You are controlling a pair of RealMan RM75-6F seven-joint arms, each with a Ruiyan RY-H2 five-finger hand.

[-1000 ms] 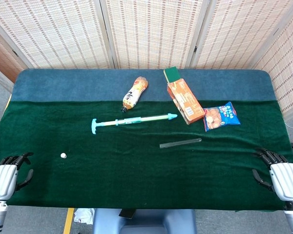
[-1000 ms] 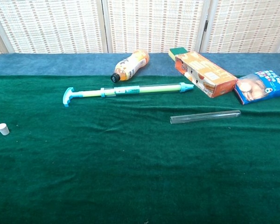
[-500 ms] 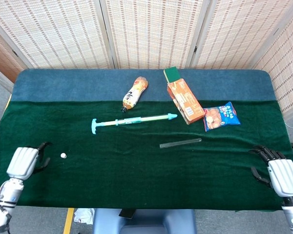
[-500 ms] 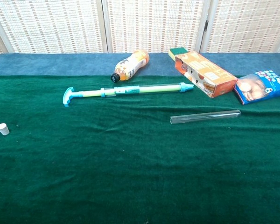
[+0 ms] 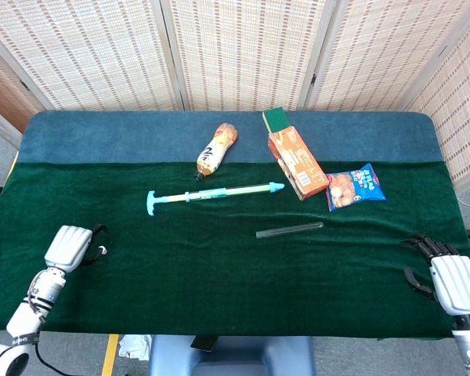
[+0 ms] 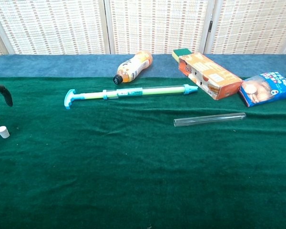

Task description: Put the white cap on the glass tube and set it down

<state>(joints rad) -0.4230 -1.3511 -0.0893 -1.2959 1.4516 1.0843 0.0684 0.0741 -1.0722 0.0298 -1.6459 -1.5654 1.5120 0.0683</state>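
Desk (image 5: 219,313) covered in dark green cloth, blue strip along far edge. Largest loose items sit toward the far edge: long teal-handled pump (image 5: 211,193), orange carton (image 5: 298,163), orange bottle (image 5: 217,148), blue snack bag (image 5: 355,186). Glass tube (image 5: 290,229) lies flat, right of desk centre, just nearer than the pump; judged light, rigid, slippery, breakable and apt to roll, so take it mid-length with gentle pressure. White cap (image 5: 100,251) near the left edge, standing on the cloth in the chest view (image 6: 3,131); judged very light and small, needs a fingertip pinch on its sides. Left hand (image 5: 69,247) is right beside the cap, dark fingertips arched over it; hand holds nothing, fingers apart, contact with cap cannot be told. Right hand (image 5: 453,282) at the near right corner, well apart from the tube, fingers loosely spread, empty.
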